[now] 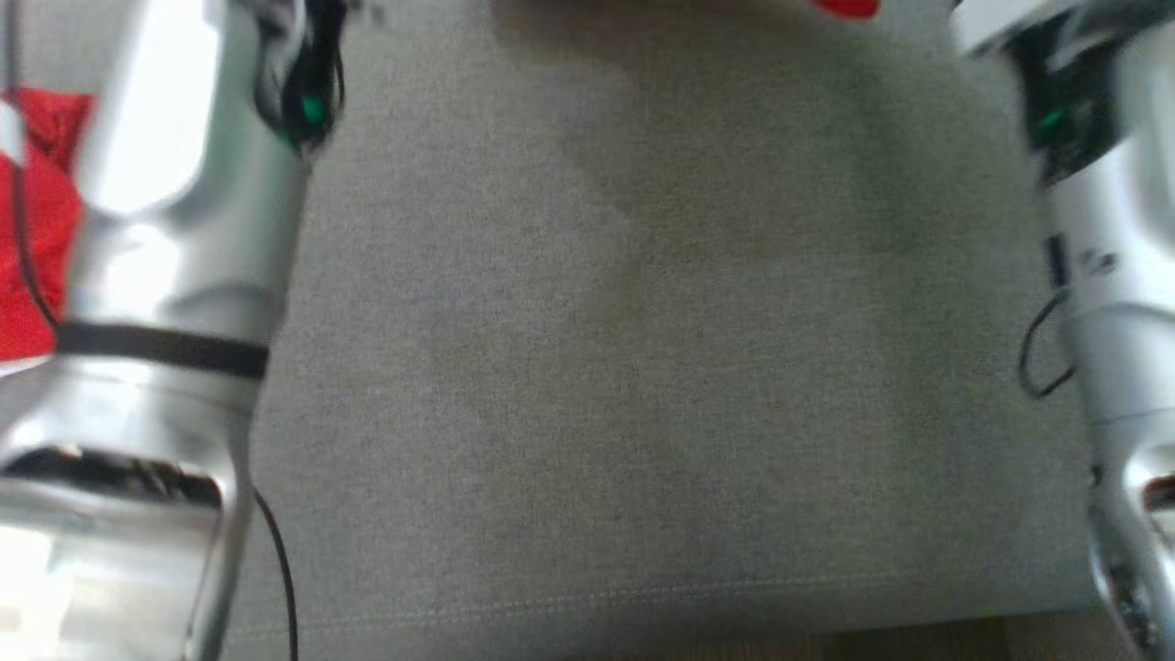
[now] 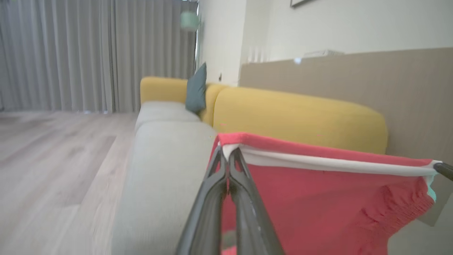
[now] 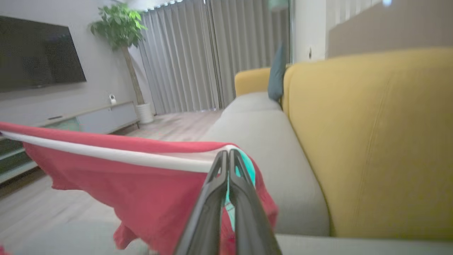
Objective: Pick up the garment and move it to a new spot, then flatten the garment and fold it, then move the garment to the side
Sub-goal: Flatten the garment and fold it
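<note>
The garment (image 2: pixel 318 198) is red knit cloth with a white band along its top edge and a turquoise patch at one corner. It hangs stretched in the air between my two grippers. In the left wrist view my left gripper (image 2: pixel 228 150) is shut on one end of the white band. In the right wrist view my right gripper (image 3: pixel 228 154) is shut on the garment's (image 3: pixel 116 180) other end, by the turquoise patch. The right gripper's dark tip (image 2: pixel 445 170) shows at the far right of the left wrist view. In the head view, red cloth (image 1: pixel 37 229) shows behind my left forearm (image 1: pixel 174 229).
A grey sofa seat (image 1: pixel 643 367) lies below my arms, its front seam near the bottom edge. The yellow sofa backrest (image 3: pixel 371 141) and a teal cushion (image 3: pixel 276 74) stand behind it. A TV cabinet (image 3: pixel 102 115), a potted plant (image 3: pixel 122 32), curtains and wooden floor (image 2: pixel 53 152) lie beyond.
</note>
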Available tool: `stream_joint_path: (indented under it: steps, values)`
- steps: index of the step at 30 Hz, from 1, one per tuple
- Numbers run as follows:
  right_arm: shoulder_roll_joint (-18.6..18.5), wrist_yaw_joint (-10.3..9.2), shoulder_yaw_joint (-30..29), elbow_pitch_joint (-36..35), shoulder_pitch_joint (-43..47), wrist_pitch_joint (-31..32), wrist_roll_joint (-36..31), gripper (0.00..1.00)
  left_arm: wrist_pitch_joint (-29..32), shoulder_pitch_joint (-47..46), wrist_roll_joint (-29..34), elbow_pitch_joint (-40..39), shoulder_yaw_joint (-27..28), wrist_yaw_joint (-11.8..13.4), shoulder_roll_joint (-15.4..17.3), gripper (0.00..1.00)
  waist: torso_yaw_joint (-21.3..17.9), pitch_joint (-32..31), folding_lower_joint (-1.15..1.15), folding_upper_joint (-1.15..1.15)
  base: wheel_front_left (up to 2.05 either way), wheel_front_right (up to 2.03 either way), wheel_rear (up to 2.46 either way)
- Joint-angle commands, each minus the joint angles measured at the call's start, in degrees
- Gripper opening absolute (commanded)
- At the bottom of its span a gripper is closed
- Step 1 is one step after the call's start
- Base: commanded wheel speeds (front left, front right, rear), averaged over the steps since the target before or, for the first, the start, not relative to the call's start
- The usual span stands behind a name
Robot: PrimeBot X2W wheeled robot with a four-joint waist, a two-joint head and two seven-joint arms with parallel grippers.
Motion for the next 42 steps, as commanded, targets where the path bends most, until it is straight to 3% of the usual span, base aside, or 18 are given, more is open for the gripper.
stream_joint_path:
  steps: [1, 8, 17, 22, 26, 36, 42]
  values:
    - [1.21, -0.04, 1.04, 0.83, -0.72, -1.03, 0.87, 0.00, -0.26, 0.58, -0.22, 0.12, 2.07, -0.05, 1.89, 0.00, 0.06, 0.83, 0.00, 0.00, 0.00, 0.00, 0.00]
    - [2.96, -0.04, 8.08, 12.89, 5.54, -7.01, 5.66, 0.00, -0.27, 11.58, -1.41, 7.10, 3.87, -1.55, -0.54, 0.00, 0.38, 3.21, 0.00, 0.00, 0.00, 0.00, 0.00]
    - [1.13, -0.04, 12.19, 8.48, 21.15, -10.79, 9.08, 0.00, -0.28, 30.67, 1.12, -0.32, 4.52, -2.01, -0.25, 0.00, 0.31, -1.18, 0.00, 0.00, 0.00, 0.00, 0.00]
    - [-1.35, -0.04, 8.99, -1.75, 34.43, -9.51, 8.67, 0.00, -0.28, 44.25, 2.39, -13.53, 6.37, -1.27, 0.63, 0.00, 1.54, -4.55, 0.00, 0.00, 0.00, 0.00, 0.00]
    - [-1.18, -0.04, 4.24, -11.09, 44.84, -5.37, 6.18, 0.00, 0.38, 52.28, 2.61, -21.08, 6.20, -0.31, 1.91, 0.00, 2.28, -6.75, 0.00, 0.00, 0.00, 0.00, 0.00]
    - [5.95, -0.04, -6.67, -39.76, 68.33, 10.73, -2.07, 0.00, 11.22, 68.75, 2.37, -45.18, 5.79, 4.44, 5.66, 0.00, 2.51, -9.75, 0.00, 0.00, 0.00, 0.00, 0.00]
    - [7.74, -0.04, -8.56, -48.28, 74.41, 17.17, -3.29, 0.00, 15.43, 73.32, 2.32, -54.43, 6.20, 6.44, 7.13, 0.00, 2.22, -9.91, 0.00, 0.00, 0.00, 0.00, 0.00]
